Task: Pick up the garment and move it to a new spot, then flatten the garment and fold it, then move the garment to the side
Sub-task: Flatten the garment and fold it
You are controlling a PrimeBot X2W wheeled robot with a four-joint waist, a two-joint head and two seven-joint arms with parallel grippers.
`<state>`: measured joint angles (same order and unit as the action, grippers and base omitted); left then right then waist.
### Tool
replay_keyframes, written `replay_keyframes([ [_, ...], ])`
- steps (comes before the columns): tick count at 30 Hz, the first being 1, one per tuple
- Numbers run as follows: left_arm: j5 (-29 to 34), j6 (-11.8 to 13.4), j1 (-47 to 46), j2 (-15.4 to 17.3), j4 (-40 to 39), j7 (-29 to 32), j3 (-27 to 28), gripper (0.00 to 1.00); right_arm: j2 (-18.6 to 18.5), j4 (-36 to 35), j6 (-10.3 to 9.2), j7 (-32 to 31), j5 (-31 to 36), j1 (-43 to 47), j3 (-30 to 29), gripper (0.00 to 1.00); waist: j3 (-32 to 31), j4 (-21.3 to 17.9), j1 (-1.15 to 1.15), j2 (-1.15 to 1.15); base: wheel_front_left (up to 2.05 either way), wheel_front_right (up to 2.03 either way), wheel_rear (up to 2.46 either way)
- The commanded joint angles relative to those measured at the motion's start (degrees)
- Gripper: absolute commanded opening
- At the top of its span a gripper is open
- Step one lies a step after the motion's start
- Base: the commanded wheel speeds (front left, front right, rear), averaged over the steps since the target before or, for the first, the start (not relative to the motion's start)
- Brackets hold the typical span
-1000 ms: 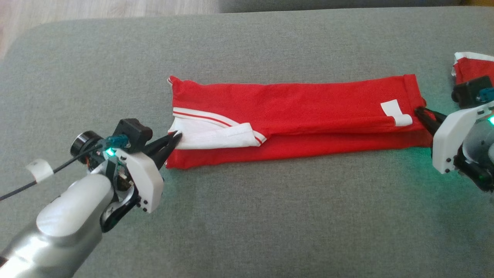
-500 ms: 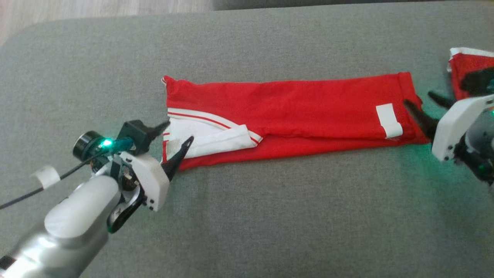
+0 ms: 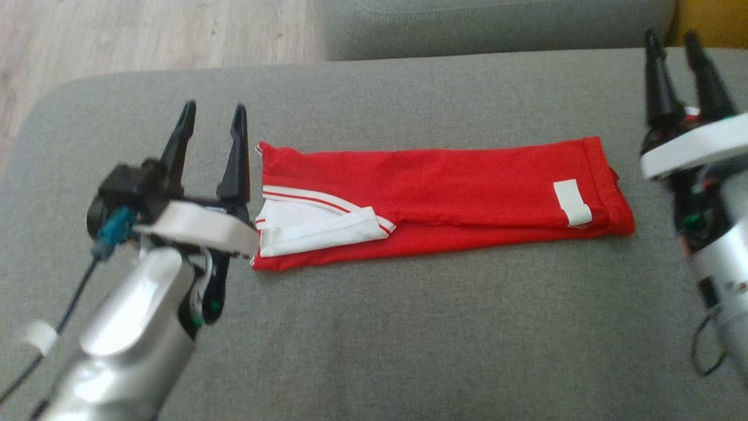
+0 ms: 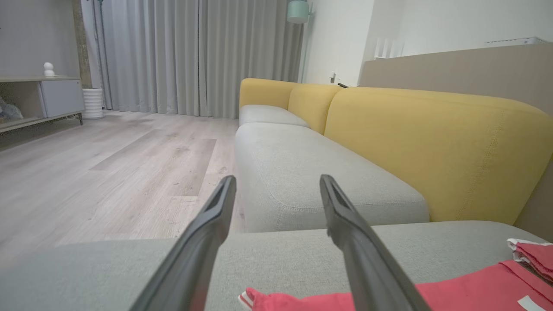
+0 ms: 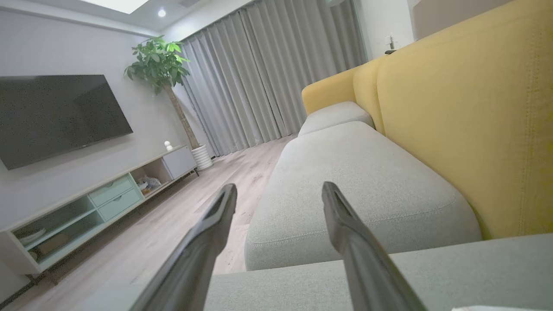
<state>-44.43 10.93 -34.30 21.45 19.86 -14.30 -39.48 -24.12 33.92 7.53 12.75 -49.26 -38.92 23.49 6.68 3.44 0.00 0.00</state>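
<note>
– Looking down, we see the red garment folded into a long strip, flat on the grey sofa cushion, its white tag near the right end
– And our claws?
– Our left gripper sits just beside the white-trimmed end, fingers spread, holding nothing. Our right gripper is near the other end, apart from the cloth, equally spread and empty
– From the left wrist we catch the red edge low down, the yellow backrest beyond
</note>
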Motion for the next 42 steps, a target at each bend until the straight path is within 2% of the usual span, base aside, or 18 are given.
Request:
replay_keyframes([
  [1,1.00,1.22,0.43,0.72,-2.42,-0.61,3.97,1.00,1.82,-1.91,-0.04,1.32,2.58,2.20,-1.76,1.00,-0.74,0.16,0.00,0.00,0.00,0.00,0.00],
  [5,6.03,2.45,6.11,-1.64,-5.49,-0.67,7.99,1.00,7.79,-3.69,-0.04,2.16,9.69,8.12,-8.41,1.00,-1.30,0.54,0.00,0.00,0.00,0.00,0.00],
  [8,10.00,2.40,10.65,-3.83,-6.70,-0.68,10.68,1.00,12.75,-6.73,-0.04,2.21,15.81,14.05,-14.01,1.00,-1.61,0.70,0.00,0.00,0.00,0.00,0.00],
  [10,11.98,1.62,13.86,-5.61,-6.78,-0.68,12.42,1.00,15.87,-8.59,-0.04,2.22,20.38,18.30,-17.08,1.00,-1.98,0.78,0.00,0.00,0.00,0.00,0.00],
  [11,11.98,1.62,13.86,-5.61,-6.78,-0.68,12.42,1.00,15.87,-8.59,-0.04,2.22,20.38,18.30,-17.08,1.00,-1.98,0.78,0.00,0.00,0.00,0.00,0.00],
  [15,16.27,0.14,19.49,-8.40,-5.82,-0.69,16.73,1.00,19.97,-12.21,-0.04,2.23,26.14,24.54,-20.12,1.00,-2.11,0.23,0.00,0.00,0.00,0.00,0.00],
  [18,18.84,-1.48,21.73,-10.90,-6.18,-0.69,20.39,1.00,20.87,-14.04,-0.04,2.24,29.19,27.24,-20.51,1.00,-1.77,0.24,0.00,0.00,0.00,0.00,0.00],
  [22,22.23,-4.31,22.61,-13.54,-5.72,-0.69,23.05,1.00,21.18,-15.30,-0.04,2.24,29.89,28.70,-21.07,1.00,-1.02,0.55,0.00,0.00,0.00,0.00,0.00],
  [28,25.74,-7.68,21.18,-15.98,-5.23,-0.69,25.69,1.00,21.22,-15.73,-0.04,2.24,32.14,26.18,-22.75,1.00,1.91,0.94,0.00,0.00,0.00,0.00,0.00],
  [38,28.10,-11.05,18.17,-18.07,-3.81,-0.70,27.78,1.00,21.24,-1.46,-0.04,-2.52,42.21,16.17,-37.20,1.00,7.21,2.75,0.00,0.00,0.00,0.00,0.00],
  [42,28.32,-11.83,17.35,-18.39,-3.37,-0.70,28.07,1.00,21.24,5.39,-0.04,-4.79,44.94,13.27,-40.37,1.00,8.17,3.35,0.00,0.00,0.00,0.00,0.00],
])
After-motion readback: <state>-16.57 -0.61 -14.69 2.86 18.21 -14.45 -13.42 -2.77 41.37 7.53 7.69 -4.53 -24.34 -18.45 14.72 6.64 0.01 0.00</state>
